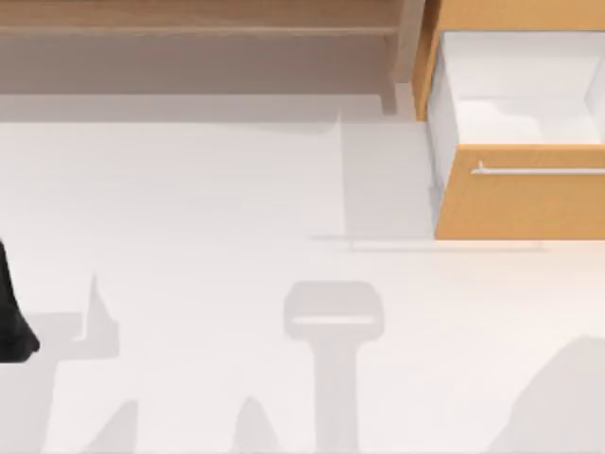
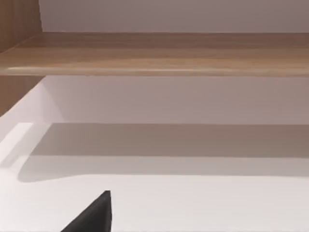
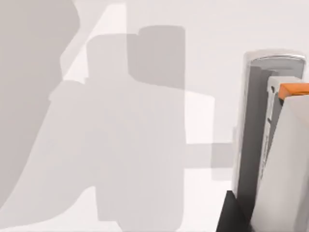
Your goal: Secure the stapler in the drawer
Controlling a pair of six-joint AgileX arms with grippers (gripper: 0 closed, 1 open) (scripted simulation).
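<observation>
Open drawer (image 1: 515, 194) top view; stapler (image 3: 270, 145) right wrist

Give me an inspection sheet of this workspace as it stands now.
Surface: white table, crossed by grey shadows.
Job's things: drawer pulled open at the top view's upper right, white inside, nothing visible in it; grey stapler with orange part close to the right wrist camera.
Clutter: nothing seen.
Grippers: left arm parked at the table's left edge; right gripper's black finger beside the stapler.
Cables: nothing seen.
Surroundings: wooden shelf along the back.
</observation>
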